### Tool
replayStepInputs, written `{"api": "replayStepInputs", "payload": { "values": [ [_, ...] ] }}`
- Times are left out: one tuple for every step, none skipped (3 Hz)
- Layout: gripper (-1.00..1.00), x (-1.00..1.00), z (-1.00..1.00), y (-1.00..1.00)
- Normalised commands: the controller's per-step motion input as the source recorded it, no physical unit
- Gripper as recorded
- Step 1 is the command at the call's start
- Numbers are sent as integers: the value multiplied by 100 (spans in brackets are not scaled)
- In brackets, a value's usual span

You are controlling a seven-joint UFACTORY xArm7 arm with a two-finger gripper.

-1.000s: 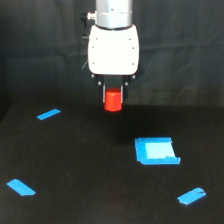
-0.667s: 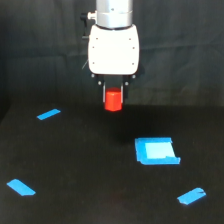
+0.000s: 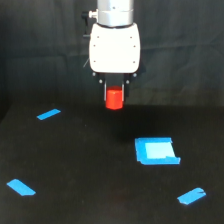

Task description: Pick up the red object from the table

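The red object [image 3: 114,98], a small red-orange block, hangs in the air under the white arm housing, held between the dark fingers of my gripper [image 3: 114,94]. The gripper is shut on it. It is well above the black table [image 3: 90,165], above the table's far middle. The fingers show on both sides of the block, below the housing.
A blue square patch [image 3: 156,150] lies on the table at the exterior view's right. Blue tape strips lie at the left back [image 3: 48,114], left front [image 3: 21,187] and right front [image 3: 191,196]. A dark curtain hangs behind.
The arm with the red object has stayed almost still, perhaps rising very slightly. Nothing on the table has moved.
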Motion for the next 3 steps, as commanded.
{"api": "replayStepInputs", "payload": {
  "values": [
    [-98,2,1,-4],
    [-91,-2,2,1],
    [-100,1,13,-1]
  ]
}}
